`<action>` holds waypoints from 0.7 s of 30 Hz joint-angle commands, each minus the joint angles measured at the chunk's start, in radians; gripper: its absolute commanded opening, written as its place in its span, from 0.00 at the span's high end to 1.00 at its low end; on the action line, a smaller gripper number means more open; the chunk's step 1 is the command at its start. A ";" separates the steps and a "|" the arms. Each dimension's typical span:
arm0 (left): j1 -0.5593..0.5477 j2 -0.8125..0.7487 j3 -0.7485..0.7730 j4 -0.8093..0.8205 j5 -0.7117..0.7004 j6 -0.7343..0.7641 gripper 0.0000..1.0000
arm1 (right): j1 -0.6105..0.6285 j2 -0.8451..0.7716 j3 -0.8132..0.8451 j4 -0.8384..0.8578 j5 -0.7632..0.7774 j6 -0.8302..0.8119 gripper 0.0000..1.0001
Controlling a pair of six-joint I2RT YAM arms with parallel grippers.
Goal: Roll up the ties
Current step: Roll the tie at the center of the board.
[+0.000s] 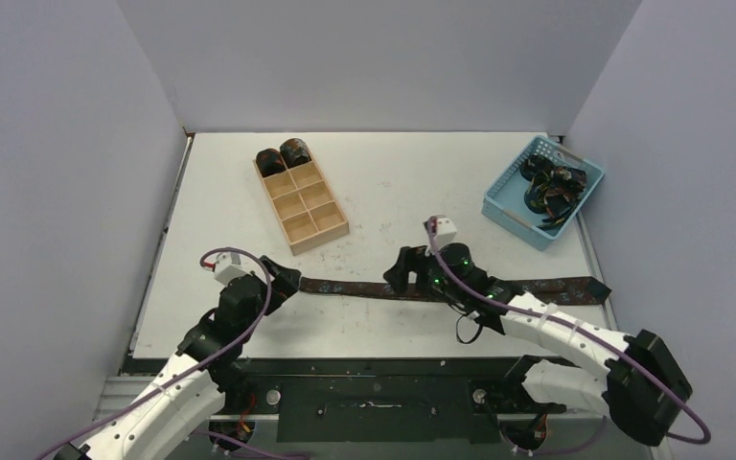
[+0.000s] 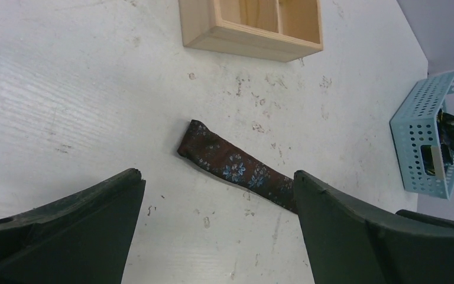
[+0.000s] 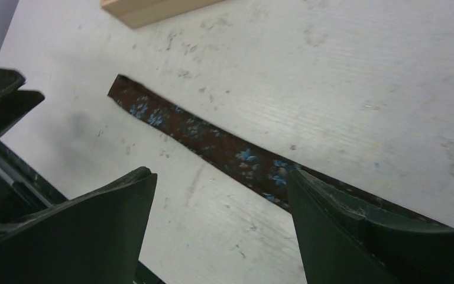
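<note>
One tie [image 1: 355,287] lies flat and unrolled along the near part of the table; its wide pointed end [image 1: 589,288] is at the right. In the left wrist view its narrow end [image 2: 224,163] rests on the table just beyond my fingers. My left gripper [image 1: 287,281] [image 2: 216,177] is open right by that narrow end, holding nothing. My right gripper [image 1: 398,276] [image 3: 220,174] is open over the middle of the tie [image 3: 213,142], also holding nothing. Two rolled ties [image 1: 282,156] sit in the far compartments of the wooden tray [image 1: 316,222].
A light blue basket [image 1: 508,196] at the back right holds a loose heap of dark ties [image 1: 551,187]. The tray's near corner [image 2: 251,44] shows in the left wrist view. Grey walls close in the table on three sides.
</note>
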 commanded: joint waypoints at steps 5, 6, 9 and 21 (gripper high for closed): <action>0.012 0.051 -0.002 0.094 0.008 -0.015 0.00 | 0.201 0.265 0.180 0.056 0.185 0.008 0.24; 0.011 0.066 0.003 0.104 0.011 -0.004 0.06 | 0.202 0.295 0.187 0.064 0.196 0.027 0.26; 0.010 0.145 0.053 0.069 0.008 0.041 0.10 | 0.221 0.380 0.214 0.090 0.223 0.072 0.33; 0.012 0.282 0.022 0.176 0.067 0.129 0.22 | 0.314 0.597 0.326 0.219 0.192 0.117 0.53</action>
